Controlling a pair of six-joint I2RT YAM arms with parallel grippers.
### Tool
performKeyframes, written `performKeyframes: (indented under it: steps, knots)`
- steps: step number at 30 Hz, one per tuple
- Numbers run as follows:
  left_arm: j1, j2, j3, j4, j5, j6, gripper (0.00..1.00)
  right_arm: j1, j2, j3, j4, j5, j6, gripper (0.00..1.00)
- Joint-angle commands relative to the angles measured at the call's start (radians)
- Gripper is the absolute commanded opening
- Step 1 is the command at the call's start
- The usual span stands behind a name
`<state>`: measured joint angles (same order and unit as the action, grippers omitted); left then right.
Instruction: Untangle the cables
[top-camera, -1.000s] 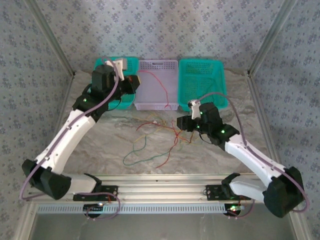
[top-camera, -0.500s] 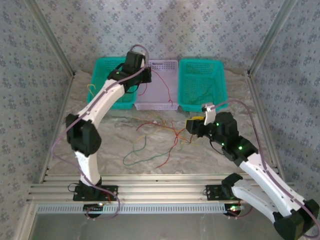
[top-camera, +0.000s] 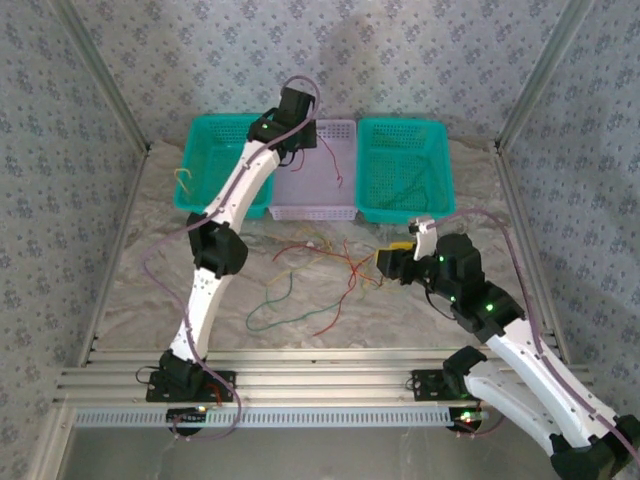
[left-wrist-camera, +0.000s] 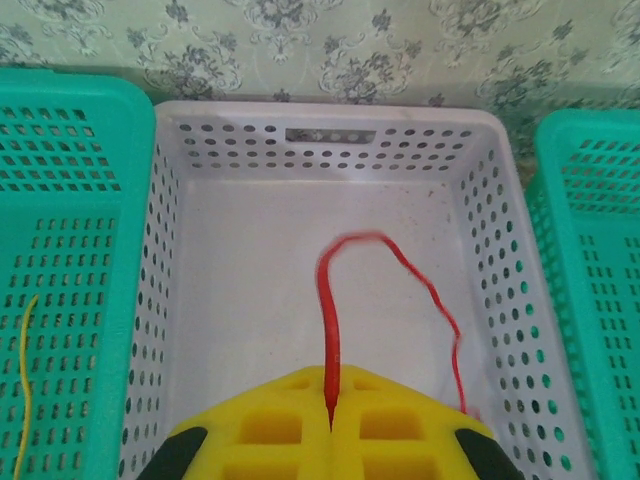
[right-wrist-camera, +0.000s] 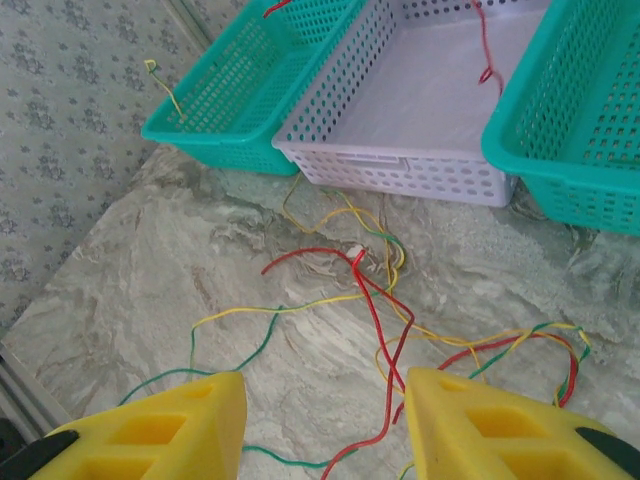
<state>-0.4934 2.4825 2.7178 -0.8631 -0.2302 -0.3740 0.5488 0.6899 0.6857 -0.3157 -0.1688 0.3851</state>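
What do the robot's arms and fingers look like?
Both the left arm and right arm are white tubes with chunky black joints and green lights. A thin mauve cable runs along each. The left gripper and right gripper have blocky yellow fingers.

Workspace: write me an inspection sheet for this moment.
Surface: marble-look table.
Job's things: cable tangle, red, green and yellow, on the table; red cable hanging into the white basket; yellow cable in the left teal basket; thin wire in the right teal basket.
Clutter: nothing seen.
Grippers: left gripper shut on the red cable; right gripper open above the tangle.
Cables: mauve arm cables apart from the wires.
Surroundings: patterned walls, metal frame.
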Motion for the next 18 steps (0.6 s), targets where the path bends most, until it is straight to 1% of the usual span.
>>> performKeyframes:
  steps: [1, 8, 10, 13, 15, 18]
  knots:
    - [-0.011, 0.051, 0.049, -0.063, -0.028, 0.017, 0.00, 0.010, -0.004, -0.009, -0.002, 0.000, 0.020, 0.47]
    - [-0.023, 0.130, 0.026, -0.059, -0.027, 0.009, 0.00, 0.023, 0.003, -0.021, -0.004, 0.011, 0.025, 0.47]
    - [-0.029, 0.142, 0.024, -0.060, -0.027, 0.009, 0.05, 0.026, 0.025, -0.028, 0.003, 0.002, 0.033, 0.48]
    - [-0.035, 0.144, 0.024, -0.061, -0.022, 0.010, 0.27, 0.043, 0.084, -0.029, 0.009, -0.009, 0.040, 0.48]
    - [-0.039, 0.134, 0.024, -0.060, -0.019, 0.011, 0.45, 0.063, 0.132, -0.024, 0.004, 0.000, 0.042, 0.48]
    - [-0.041, 0.096, 0.025, -0.056, 0.000, 0.018, 0.63, 0.086, 0.198, -0.020, 0.011, 0.022, 0.045, 0.48]
